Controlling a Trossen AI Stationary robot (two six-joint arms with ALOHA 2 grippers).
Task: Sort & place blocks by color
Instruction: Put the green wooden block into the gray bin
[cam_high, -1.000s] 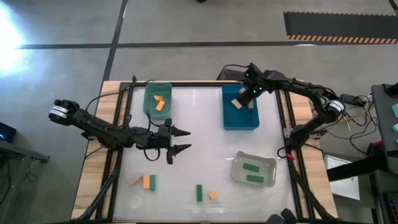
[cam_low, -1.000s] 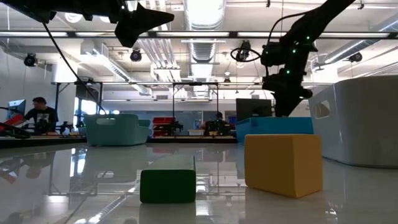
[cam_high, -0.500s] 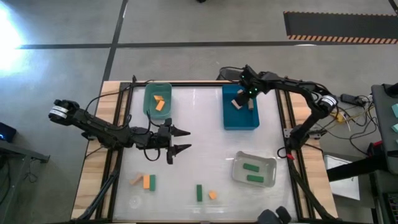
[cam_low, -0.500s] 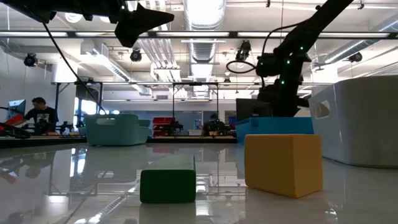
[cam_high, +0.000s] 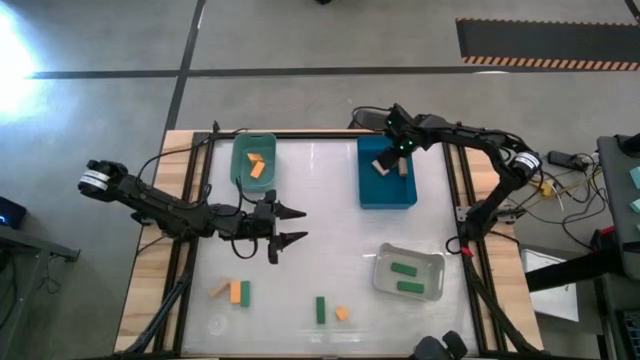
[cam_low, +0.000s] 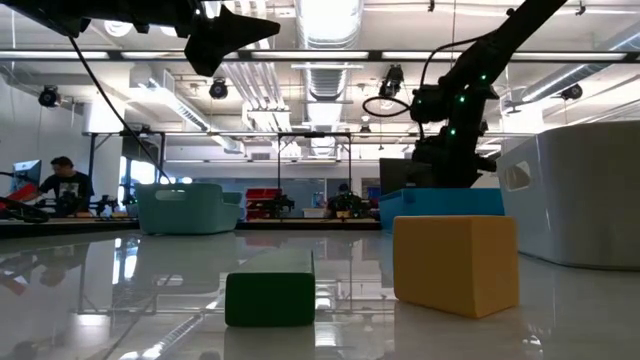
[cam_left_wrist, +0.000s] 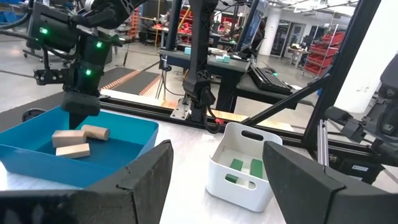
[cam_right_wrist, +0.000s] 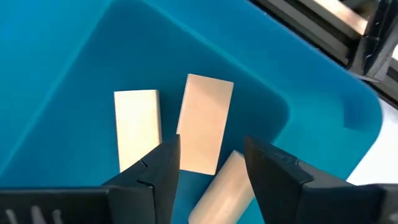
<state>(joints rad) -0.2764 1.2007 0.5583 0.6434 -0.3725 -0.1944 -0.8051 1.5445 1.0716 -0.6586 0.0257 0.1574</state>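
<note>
Tan blocks (cam_right_wrist: 202, 123) lie in the blue bin (cam_high: 387, 192) beneath the right gripper (cam_right_wrist: 208, 163), jaws parted, empty: a drop-off. Next, fetch a loose block (cam_high: 343, 313). The left gripper (cam_high: 298, 226) waits open mid-table.

- Your white table (cam_high: 320, 210) carries a teal bin (cam_high: 253, 160), a blue bin (cam_high: 386, 172) and a white bin (cam_high: 408, 271);
- Loose blocks (cam_high: 238, 292) lie near its front edge: tan, orange, green (cam_high: 320, 309)
</note>
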